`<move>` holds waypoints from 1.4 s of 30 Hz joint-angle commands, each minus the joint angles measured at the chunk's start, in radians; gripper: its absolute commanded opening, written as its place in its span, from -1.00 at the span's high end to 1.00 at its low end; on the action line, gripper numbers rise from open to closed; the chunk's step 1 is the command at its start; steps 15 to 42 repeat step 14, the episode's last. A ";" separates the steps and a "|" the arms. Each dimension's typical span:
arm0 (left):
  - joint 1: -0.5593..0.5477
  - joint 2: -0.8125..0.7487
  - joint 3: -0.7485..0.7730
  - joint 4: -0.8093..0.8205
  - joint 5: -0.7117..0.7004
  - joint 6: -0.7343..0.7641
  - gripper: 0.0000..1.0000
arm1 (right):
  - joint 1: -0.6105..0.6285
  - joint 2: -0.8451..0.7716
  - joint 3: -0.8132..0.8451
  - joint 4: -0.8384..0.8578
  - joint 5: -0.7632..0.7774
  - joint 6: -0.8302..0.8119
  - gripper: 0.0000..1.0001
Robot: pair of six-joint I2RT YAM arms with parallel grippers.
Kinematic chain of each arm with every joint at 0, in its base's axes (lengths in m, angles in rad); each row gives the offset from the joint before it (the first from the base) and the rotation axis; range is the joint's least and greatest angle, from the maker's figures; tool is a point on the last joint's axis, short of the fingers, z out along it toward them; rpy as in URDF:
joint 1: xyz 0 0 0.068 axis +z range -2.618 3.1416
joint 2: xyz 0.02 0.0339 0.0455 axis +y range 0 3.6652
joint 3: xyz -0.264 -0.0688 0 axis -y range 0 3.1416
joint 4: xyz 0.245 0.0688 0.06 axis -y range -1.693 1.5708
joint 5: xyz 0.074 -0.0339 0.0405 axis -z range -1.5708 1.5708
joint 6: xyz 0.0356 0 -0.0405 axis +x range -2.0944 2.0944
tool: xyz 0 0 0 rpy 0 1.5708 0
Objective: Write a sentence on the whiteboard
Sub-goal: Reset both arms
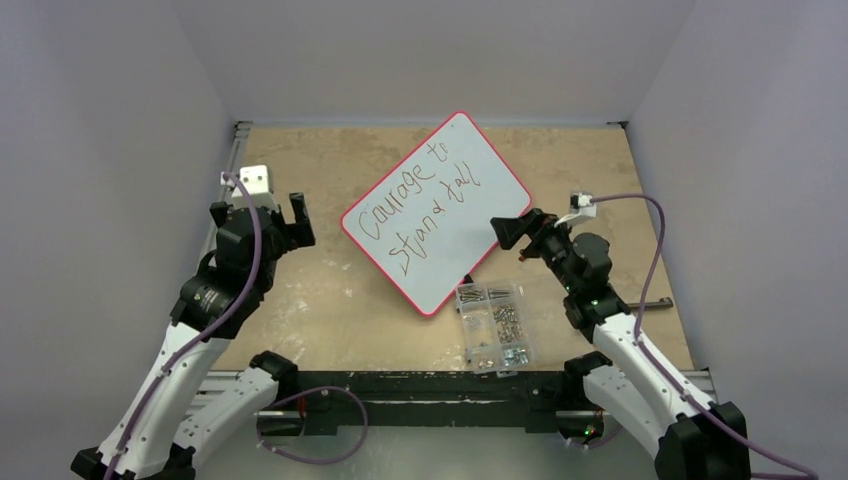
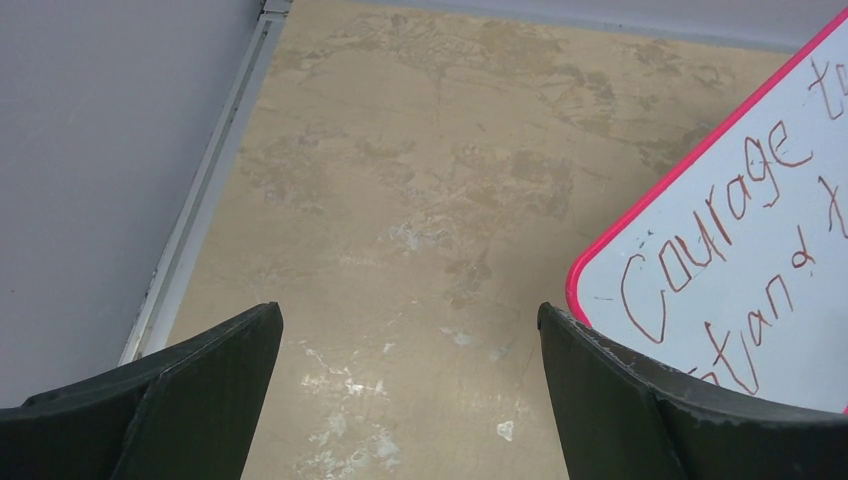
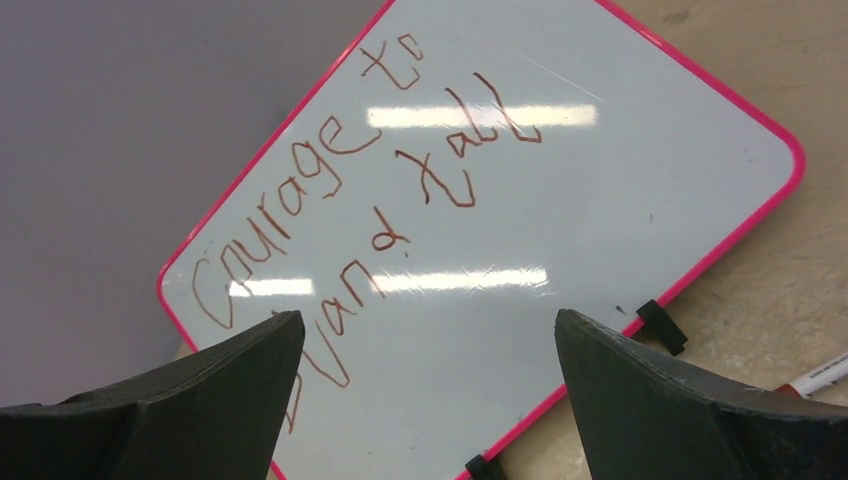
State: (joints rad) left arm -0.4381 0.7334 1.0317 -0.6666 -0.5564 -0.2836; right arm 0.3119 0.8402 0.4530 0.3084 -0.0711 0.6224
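Two arm bases (image 1: pixel 270 372) sit nearest, at 6 o'clock. Just beyond, a box of screws (image 1: pixel 492 325) lies beside the whiteboard's (image 1: pixel 470 190) near corner. The whiteboard lies flat mid-table, long axis about 8 to 2 o'clock, and the sentence (image 1: pixel 415 205) reads "Courage to stand tall". The right gripper (image 1: pixel 507 232), fingers spread and empty, hovers at its 4 o'clock edge. The left gripper (image 1: pixel 284 208), also spread, sits well apart at 9 o'clock. The writing looks finished.
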 commanded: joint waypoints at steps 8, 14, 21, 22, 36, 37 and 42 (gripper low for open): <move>0.014 0.000 -0.027 0.065 0.010 0.038 -1.00 | 0.000 -0.141 -0.152 0.212 -0.199 0.066 -0.98; 0.016 -0.002 -0.033 0.066 0.011 0.038 -1.00 | 0.004 -0.186 -0.148 0.206 -0.162 0.019 -0.98; 0.016 -0.002 -0.033 0.066 0.011 0.038 -1.00 | 0.004 -0.186 -0.148 0.206 -0.162 0.019 -0.98; 0.016 -0.002 -0.033 0.066 0.011 0.038 -1.00 | 0.004 -0.186 -0.148 0.206 -0.162 0.019 -0.98; 0.016 -0.002 -0.033 0.066 0.011 0.038 -1.00 | 0.004 -0.186 -0.148 0.206 -0.162 0.019 -0.98; 0.016 -0.002 -0.033 0.066 0.011 0.038 -1.00 | 0.004 -0.186 -0.148 0.206 -0.162 0.019 -0.98; 0.016 -0.002 -0.033 0.066 0.011 0.038 -1.00 | 0.004 -0.186 -0.148 0.206 -0.162 0.019 -0.98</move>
